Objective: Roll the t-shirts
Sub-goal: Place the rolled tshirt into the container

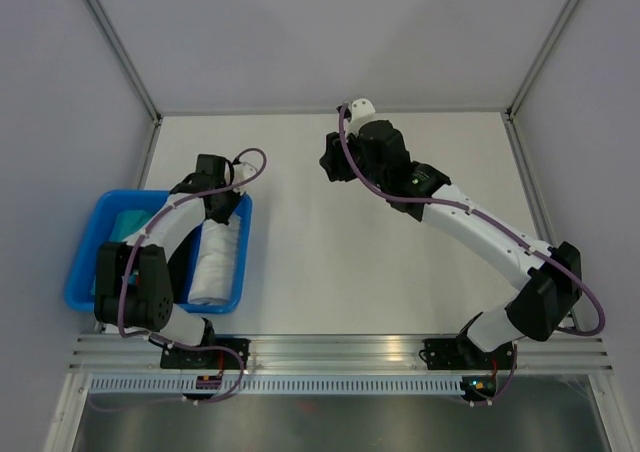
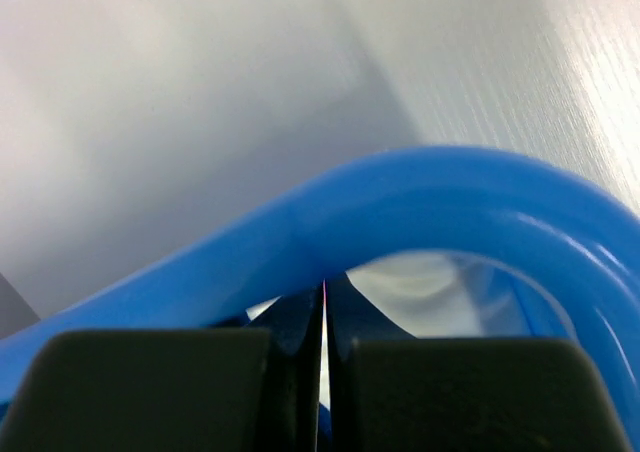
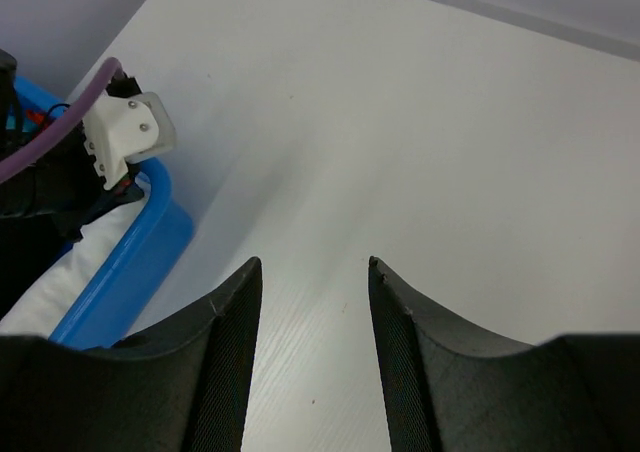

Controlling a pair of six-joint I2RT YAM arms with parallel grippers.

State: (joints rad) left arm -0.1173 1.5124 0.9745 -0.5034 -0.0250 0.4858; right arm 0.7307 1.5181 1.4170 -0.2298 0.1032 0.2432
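White t-shirt [image 1: 215, 264] in bin [image 1: 88, 257], part-hidden by left end effector [image 2: 323, 317], seemingly closed.

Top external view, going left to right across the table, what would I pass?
Blue bin's left wall → rolled white t-shirt inside it → bare table → right arm. The left arm overlaps the bin, so it's left out.

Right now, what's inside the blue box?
A rolled white t-shirt lies along the right side of the blue box. A teal patch shows at the left; I cannot tell what it is. The left arm reaches across the middle and hides whatever lies beneath it.
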